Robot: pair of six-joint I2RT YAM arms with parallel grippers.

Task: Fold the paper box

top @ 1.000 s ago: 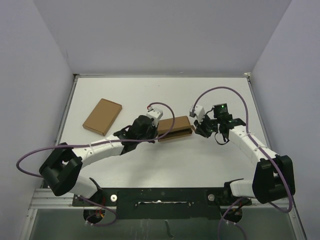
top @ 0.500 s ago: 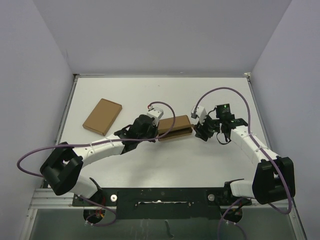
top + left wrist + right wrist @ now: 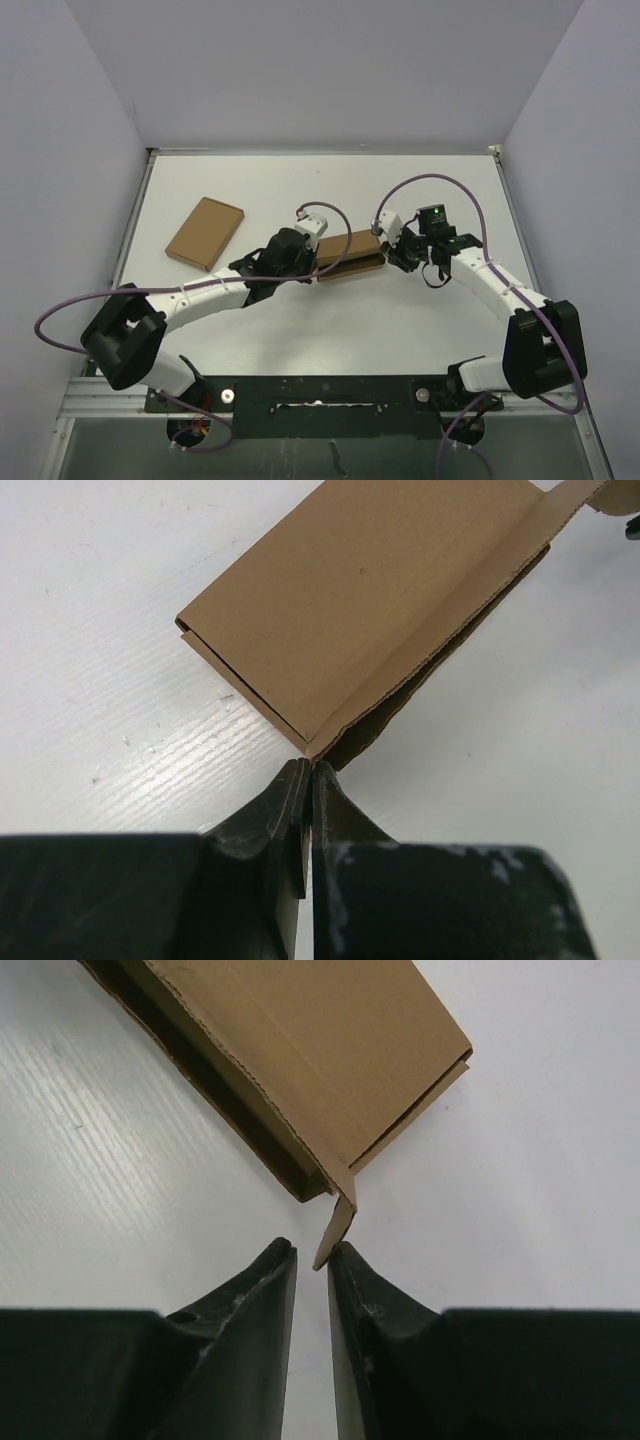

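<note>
The paper box point(image 3: 350, 255) is a narrow brown carton lying mid-table, its long side flap gaping a little. My left gripper point(image 3: 312, 262) is at its left end. In the left wrist view the carton point(image 3: 370, 600) tapers to a near corner that runs into the seam of the shut left gripper point(image 3: 308, 768), which pinches that corner. My right gripper point(image 3: 390, 250) is at the box's right end. In the right wrist view a small end tab point(image 3: 335, 1228) hangs from the carton point(image 3: 310, 1050) into the narrow gap of the right gripper point(image 3: 312, 1252), which is slightly open, and touches the right fingertip point(image 3: 345, 1257).
A wider, flat brown cardboard rectangle point(image 3: 205, 233) lies at the back left of the white table point(image 3: 300, 190). Purple cables loop over both arms. The side walls stand close along the table's left and right edges.
My right gripper has moved left to the box's right end, and its jaws have parted from shut to a narrow gap around the tab. The left arm and box have stayed put.
</note>
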